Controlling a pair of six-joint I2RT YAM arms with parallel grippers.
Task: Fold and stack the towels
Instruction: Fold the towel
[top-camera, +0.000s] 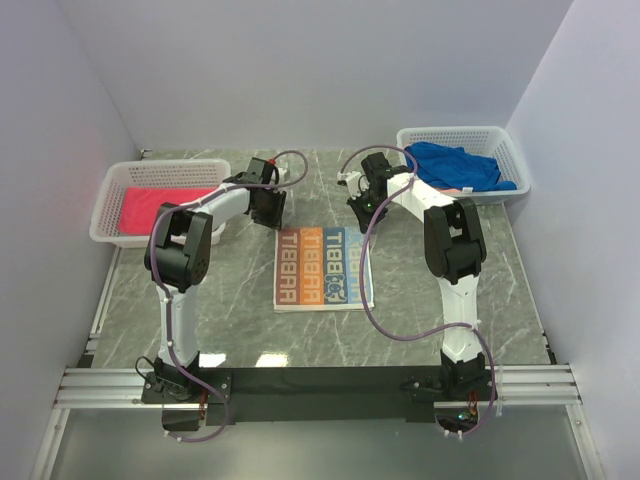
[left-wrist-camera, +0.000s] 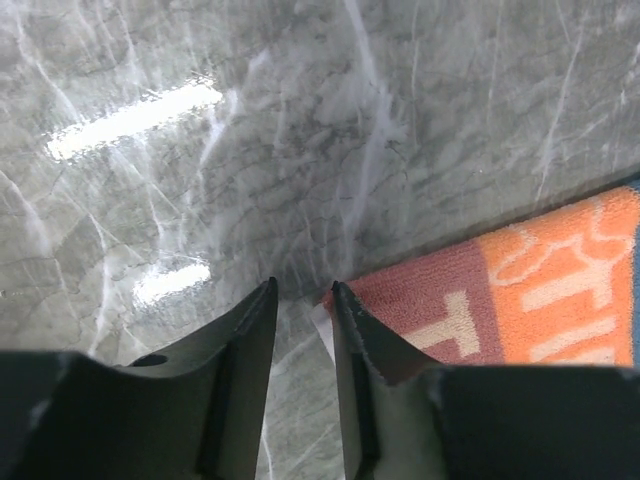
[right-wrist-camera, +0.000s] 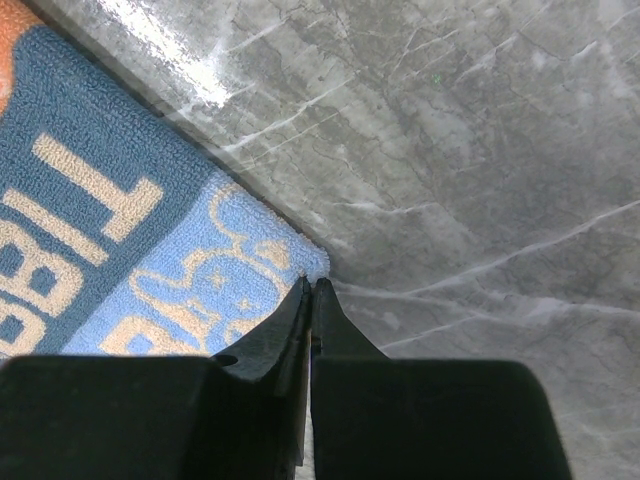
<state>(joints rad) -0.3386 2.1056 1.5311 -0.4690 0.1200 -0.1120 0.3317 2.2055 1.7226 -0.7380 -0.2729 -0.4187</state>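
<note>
Pinching a corner of the printed towel (right-wrist-camera: 100, 250) in my right claw (right-wrist-camera: 312, 285); my left claw (left-wrist-camera: 303, 288) stands narrowly spread at another.

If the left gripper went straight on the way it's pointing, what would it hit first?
The left gripper likely meets the marble tabletop just beside the corner of the printed towel; one finger may catch it, depth unclear.

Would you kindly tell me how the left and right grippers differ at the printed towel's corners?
The left gripper shows a clear gap between its jaws, while the right gripper has its jaws pressed together. The left gripper sits at the printed towel's reddish corner; the right gripper sits at its light-blue corner. Both are low over the marble table at the towel's far edge, one per corner.
</note>
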